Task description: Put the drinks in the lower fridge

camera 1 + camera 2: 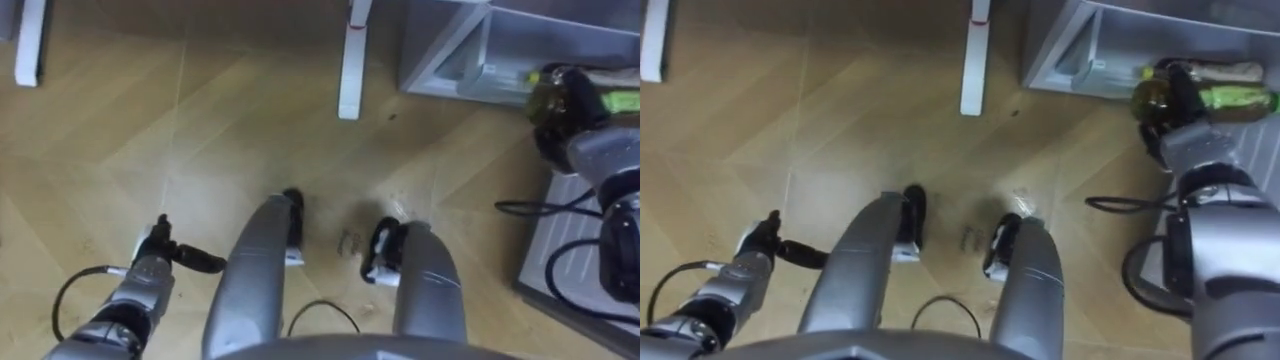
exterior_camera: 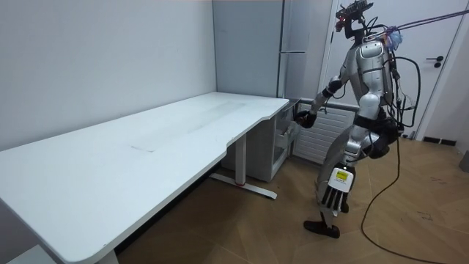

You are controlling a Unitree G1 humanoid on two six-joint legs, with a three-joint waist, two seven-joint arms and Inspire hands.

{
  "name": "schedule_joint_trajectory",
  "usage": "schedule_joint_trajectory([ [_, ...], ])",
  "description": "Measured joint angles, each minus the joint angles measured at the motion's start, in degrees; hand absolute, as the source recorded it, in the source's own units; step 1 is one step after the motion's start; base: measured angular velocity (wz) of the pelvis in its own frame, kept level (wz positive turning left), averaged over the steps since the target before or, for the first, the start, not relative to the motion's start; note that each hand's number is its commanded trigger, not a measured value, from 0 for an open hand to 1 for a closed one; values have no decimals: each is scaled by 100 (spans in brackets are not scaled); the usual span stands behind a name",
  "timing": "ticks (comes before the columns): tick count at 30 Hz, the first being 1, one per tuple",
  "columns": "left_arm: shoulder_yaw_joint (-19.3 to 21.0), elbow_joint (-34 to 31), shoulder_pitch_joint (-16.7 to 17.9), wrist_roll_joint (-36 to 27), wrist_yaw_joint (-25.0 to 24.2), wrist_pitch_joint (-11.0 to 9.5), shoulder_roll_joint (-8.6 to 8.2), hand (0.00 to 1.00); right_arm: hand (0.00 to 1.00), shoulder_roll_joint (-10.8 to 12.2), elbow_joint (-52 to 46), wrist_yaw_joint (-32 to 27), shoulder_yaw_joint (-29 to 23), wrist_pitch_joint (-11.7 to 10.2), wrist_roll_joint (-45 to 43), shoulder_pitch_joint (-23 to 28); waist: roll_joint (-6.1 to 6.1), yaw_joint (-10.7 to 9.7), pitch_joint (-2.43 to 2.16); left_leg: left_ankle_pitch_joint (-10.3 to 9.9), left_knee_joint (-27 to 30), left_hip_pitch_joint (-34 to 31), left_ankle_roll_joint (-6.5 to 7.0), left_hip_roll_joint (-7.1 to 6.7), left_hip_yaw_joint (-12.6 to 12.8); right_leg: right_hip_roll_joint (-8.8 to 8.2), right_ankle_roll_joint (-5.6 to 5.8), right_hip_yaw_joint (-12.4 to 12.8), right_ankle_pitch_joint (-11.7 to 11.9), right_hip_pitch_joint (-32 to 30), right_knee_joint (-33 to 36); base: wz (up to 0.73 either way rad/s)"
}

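R hand (image 1: 1182,138) is being clamped round the drink bottle (image 1: 1158,97), upper right, at the open lower fridge (image 1: 1080,48); L hand (image 1: 160,252) is being held slack, lower left. Placing inside + release are prob. coming next.

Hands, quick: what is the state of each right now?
Left hand: open, fingers relaxed, holding nothing.
Right hand: fingers shut on a drink bottle.

drink: dark green bottle with a yellow-green label (image 1: 1228,100), lying on its side, clasped in the right hand (image 1: 1165,130), at the fridge's open front.
fridge: grey lower fridge compartment (image 1: 1080,45), open, near floor level.
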Motion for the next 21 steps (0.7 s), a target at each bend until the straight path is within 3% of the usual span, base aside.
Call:
schedule_joint_trajectory([
  [4, -183, 13, 39, -92, 35, 6, 18, 0, 100, -14, -258, -173, 132, 2, -61, -190, -47, -2, 5, -86, 270, -263, 32, -4, -26, -39, 15, -7, -76, -216, 226, 5],
  [16, -220, -119, 155, -230, 158, 143, 25, 0, 100, -119, -450, -471, 326, 5, -36, -622, -66, 86, -2, -202, 654, -630, 130, -80, -41, -165, 134, 14, -223, -524, 570, 2],
  [21, -220, -120, 181, -231, 158, 148, 30, 0, 100, -240, -471, -533, 328, 5, -36, -623, -61, 153, -4, -214, 699, -630, 132, -101, -42, -200, 97, 13, -250, -525, 651, 2],
])
